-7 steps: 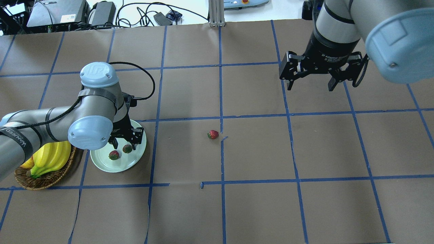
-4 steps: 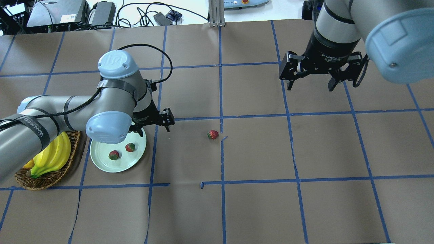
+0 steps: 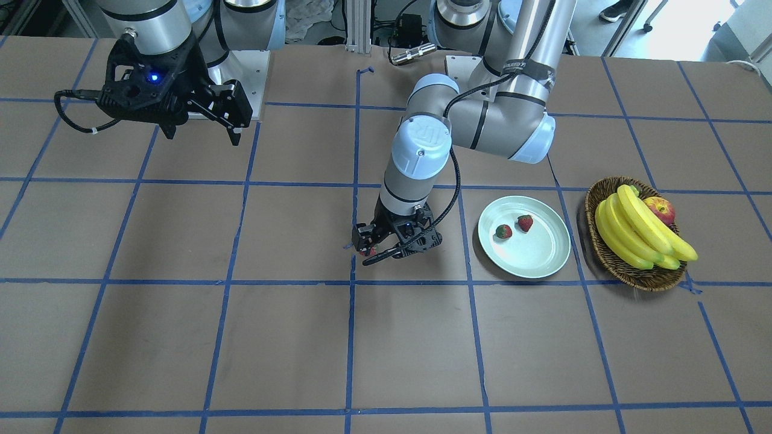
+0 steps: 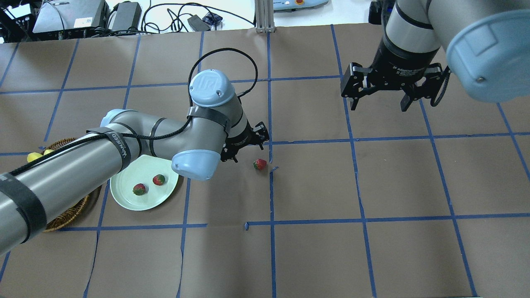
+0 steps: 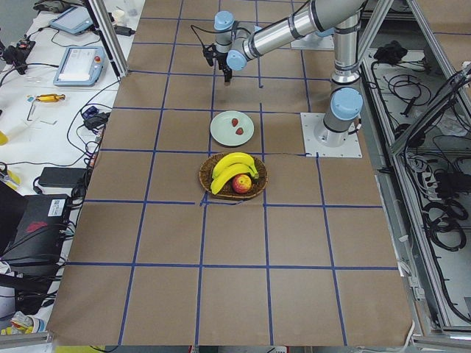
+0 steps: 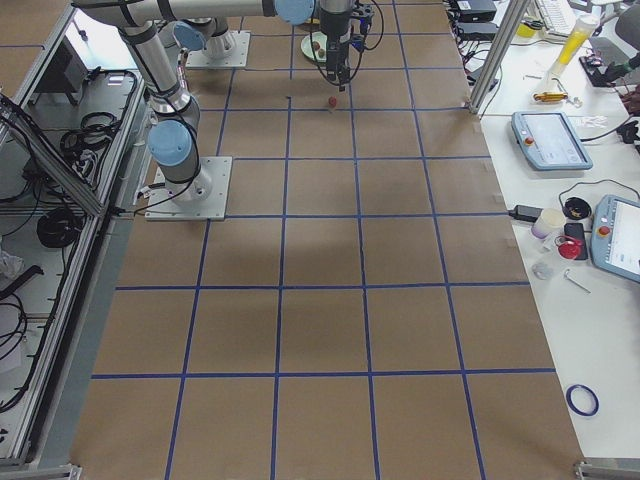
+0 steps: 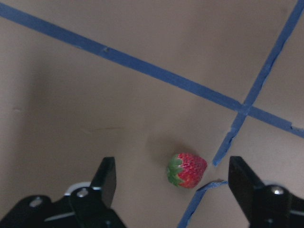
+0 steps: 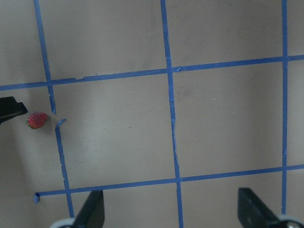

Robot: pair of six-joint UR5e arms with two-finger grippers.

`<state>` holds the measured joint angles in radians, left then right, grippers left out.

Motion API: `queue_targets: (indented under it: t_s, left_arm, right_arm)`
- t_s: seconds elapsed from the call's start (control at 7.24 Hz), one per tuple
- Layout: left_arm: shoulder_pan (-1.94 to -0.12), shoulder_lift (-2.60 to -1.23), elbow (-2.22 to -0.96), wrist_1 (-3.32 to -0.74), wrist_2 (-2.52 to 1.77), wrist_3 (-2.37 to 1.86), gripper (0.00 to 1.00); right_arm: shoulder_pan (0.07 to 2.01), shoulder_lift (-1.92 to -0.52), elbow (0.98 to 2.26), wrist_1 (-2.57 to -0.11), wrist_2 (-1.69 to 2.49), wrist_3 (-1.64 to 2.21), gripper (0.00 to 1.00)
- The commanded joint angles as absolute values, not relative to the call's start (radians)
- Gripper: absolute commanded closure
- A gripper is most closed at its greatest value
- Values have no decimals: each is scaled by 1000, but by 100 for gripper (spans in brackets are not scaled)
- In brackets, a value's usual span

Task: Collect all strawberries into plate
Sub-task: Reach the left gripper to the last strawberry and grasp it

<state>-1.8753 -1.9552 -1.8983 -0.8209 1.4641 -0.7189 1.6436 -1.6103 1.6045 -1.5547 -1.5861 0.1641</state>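
Observation:
Two strawberries [image 4: 139,189] [image 4: 159,179] lie on the pale green plate [image 4: 140,203], left of centre. They also show in the front view [image 3: 503,231] [image 3: 525,222] on the plate [image 3: 540,256]. The third strawberry [image 4: 260,164] lies on the brown table near a tape crossing. My left gripper [image 4: 248,149] is open and hovers just above and beside it. In the left wrist view the strawberry [image 7: 186,169] lies between the spread fingers [image 7: 107,178]. My right gripper [image 4: 377,101] is open and empty, high at the far right.
A wicker basket [image 3: 633,274] with bananas [image 3: 633,229] and an apple [image 3: 660,210] stands beside the plate, partly under my left arm in the overhead view. Blue tape lines grid the brown paper. Cables and devices lie beyond the far edge.
My left gripper has left the plate and moved right to the lone strawberry. The second strawberry stays on the plate. The right arm has not moved.

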Motion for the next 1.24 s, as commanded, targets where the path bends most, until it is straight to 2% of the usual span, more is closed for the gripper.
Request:
queue_targets:
  t_s: [0.0, 0.14, 0.28, 0.41, 0.55, 0.83, 1.1]
  left_arm:
    - [-1904, -2022, -1898, -787, 1465, -738, 24]
    - [-1908, -2026, -1898, -779, 1463, -739, 36]
    - [-1917, -2025, -1894, -778, 1463, -738, 62]
    - [-1921, -2019, -1893, -779, 1462, -727, 94]
    - [-1922, -2014, -1893, -779, 1462, -721, 100]
    - [-1892, -1964, -1893, -791, 1591, -645, 100]
    - [-1748, -1889, -1901, -936, 1628, -444, 100]
  right_arm:
    - [1643, -1611, 1605, -1554, -1586, 164, 0]
    - [1643, -1611, 1605, -1554, -1586, 164, 0]
    - [1643, -1611, 1605, -1554, -1586, 164, 0]
    - [1643, -1611, 1605, -1554, -1586, 164, 0]
    - [1643, -1609, 1605, -1554, -1586, 164, 0]
    - [1643, -1609, 1605, -1555, -1586, 164, 0]
    - [1643, -1611, 1605, -1555, -1586, 164, 0]
